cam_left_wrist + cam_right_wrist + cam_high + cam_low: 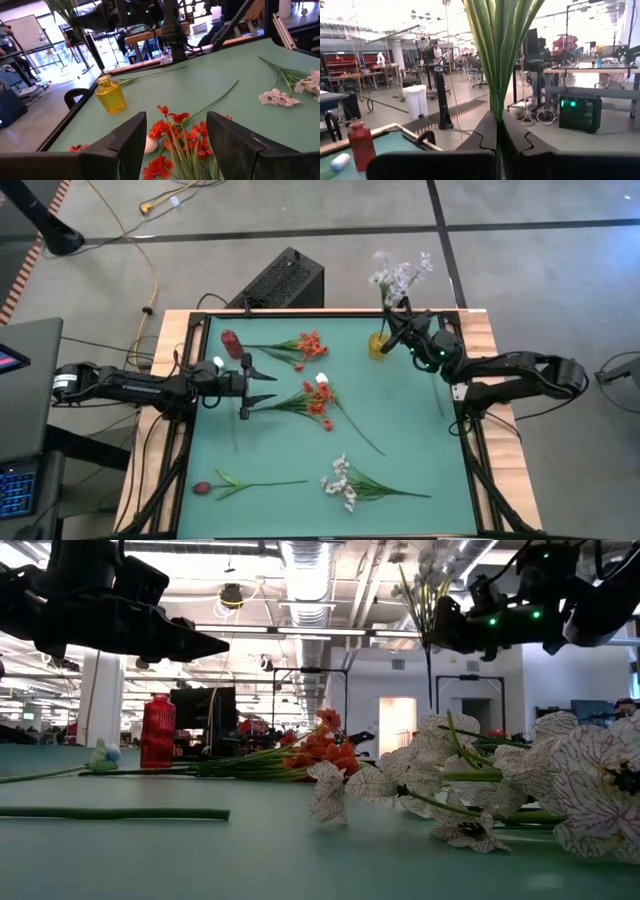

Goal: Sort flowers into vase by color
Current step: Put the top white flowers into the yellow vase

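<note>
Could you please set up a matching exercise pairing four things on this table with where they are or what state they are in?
Things:
1. red vase
2. yellow vase
3. white spray
4. dark red bud

Places or states:
A. lying at the table's near left corner
B. held in the shut right gripper
C. standing at the far edge, right of the middle
D. standing at the far left, beyond the open left gripper

Pairs: 1-D, 2-C, 3-B, 4-A

The right tool (497,131) pinches green stems (501,45) upright — a yellow vase (361,145) stands nearby.
</note>
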### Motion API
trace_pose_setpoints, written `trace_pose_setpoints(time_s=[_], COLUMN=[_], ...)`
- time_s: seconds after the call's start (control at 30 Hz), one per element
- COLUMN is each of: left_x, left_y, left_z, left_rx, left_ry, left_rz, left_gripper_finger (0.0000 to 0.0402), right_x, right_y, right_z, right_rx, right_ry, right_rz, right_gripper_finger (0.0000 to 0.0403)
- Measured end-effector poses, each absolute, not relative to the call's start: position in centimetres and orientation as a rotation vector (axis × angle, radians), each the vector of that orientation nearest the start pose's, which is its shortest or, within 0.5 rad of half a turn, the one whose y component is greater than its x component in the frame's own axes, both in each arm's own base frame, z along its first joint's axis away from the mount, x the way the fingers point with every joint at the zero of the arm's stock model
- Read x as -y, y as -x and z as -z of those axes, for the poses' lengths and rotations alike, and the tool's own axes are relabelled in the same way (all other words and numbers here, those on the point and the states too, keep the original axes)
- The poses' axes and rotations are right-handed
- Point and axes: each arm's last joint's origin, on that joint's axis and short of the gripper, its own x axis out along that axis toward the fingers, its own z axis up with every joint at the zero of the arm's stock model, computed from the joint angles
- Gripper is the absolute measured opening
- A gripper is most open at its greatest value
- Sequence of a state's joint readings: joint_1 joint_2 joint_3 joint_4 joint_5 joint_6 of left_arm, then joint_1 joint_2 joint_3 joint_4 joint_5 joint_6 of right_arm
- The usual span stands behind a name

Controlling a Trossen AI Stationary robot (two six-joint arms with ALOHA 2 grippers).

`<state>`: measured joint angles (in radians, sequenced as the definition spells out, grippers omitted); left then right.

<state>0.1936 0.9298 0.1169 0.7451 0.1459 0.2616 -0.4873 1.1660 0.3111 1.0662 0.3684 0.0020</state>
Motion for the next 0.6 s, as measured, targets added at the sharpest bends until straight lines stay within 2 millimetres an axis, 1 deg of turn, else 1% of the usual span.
trace_pose_setpoints(time_s=[0.1, 0.23, 0.43, 0.6], left_x=[-2.9, -2.9, -2.9, -2.9], left_y=[-16.8, -16.8, -16.8, -16.8], left_z=[-17.2, -17.2, -17.2, -17.2], left_rx=[-0.074, -0.073, -0.072, -0.072], left_ry=[-0.242, -0.239, -0.235, -0.228], left_rz=[-0.039, -0.039, -0.038, -0.038], left_gripper_finger=[0.0196, 0.0196, 0.0196, 0.0196], right_x=[11.1, 11.3, 11.7, 11.7], right_y=[-18.5, -19.0, -19.6, -19.8], right_z=[-21.7, -20.8, -19.7, -18.8], right_rx=[0.183, 0.131, 0.112, 0.04], right_ry=[0.018, 0.017, 0.013, 0.01], right_rz=[0.877, 0.883, 0.882, 0.882], right_gripper_finger=[0.0029, 0.0029, 0.003, 0.0052])
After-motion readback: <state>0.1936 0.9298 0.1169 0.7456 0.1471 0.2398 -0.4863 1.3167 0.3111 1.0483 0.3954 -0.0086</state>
